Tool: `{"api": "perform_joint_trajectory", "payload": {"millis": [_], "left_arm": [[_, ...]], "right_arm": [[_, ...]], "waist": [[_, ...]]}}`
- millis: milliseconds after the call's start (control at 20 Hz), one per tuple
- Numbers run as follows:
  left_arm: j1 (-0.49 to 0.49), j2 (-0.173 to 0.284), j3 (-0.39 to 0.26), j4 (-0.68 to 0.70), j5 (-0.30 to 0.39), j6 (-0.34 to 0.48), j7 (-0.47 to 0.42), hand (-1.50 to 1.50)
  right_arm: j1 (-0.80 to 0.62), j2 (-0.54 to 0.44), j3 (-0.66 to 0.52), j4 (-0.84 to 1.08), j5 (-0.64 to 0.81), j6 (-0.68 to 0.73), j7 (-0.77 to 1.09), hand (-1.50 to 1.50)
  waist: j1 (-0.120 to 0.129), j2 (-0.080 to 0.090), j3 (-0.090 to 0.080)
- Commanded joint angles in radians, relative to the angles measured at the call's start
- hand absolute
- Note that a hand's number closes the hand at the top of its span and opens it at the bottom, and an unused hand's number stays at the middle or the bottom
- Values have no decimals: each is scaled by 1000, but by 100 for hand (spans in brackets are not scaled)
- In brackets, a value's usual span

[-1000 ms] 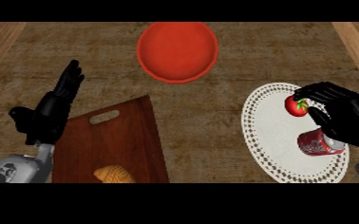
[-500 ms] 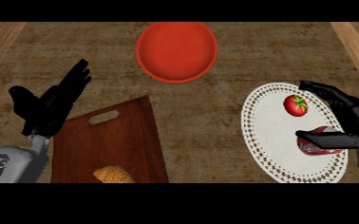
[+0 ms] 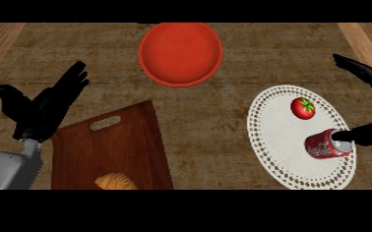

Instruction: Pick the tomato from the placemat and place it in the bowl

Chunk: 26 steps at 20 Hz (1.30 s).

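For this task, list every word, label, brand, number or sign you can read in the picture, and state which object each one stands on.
No text can be read anywhere.
The red can lying on the white placemat shows pale markings: too blurred to read.
The tomato, red bowl, wooden cutting board and the bread on it carry no writing.

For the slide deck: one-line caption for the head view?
Tomato and can on white placemat, red bowl beyond, right hand open nearby.
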Motion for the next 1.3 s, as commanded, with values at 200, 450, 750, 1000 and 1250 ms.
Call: {"api": "perform_joint_trajectory", "payload": {"millis": [200, 450, 750, 1000, 1250], "left_arm": [[-50, -31, 3, 72, -27, -25, -8, 0], [-12, -9, 45, 20, -26, -60, 5, 0], [45, -70, 34, 19, -64, -51, -48, 0], [-64, -65, 71, 57, -88, -64, 35, 0], [16, -113, 85, -14, -124, -77, 40, 0]], "right_arm": [[-121, -145, 93, -178, 95, 142, 349, -150], [-165, -137, 100, -241, 91, 257, 486, -150], [-198, -110, 154, -271, 154, 331, 655, -150], [-240, -92, 143, -175, 251, 423, 622, -150], [-195, -8, 97, -216, 334, 448, 638, -150]], "waist": [[-2, 3, -1], [8, 2, 1], [8, 1, 1], [6, 4, 2], [5, 2, 2]]}}
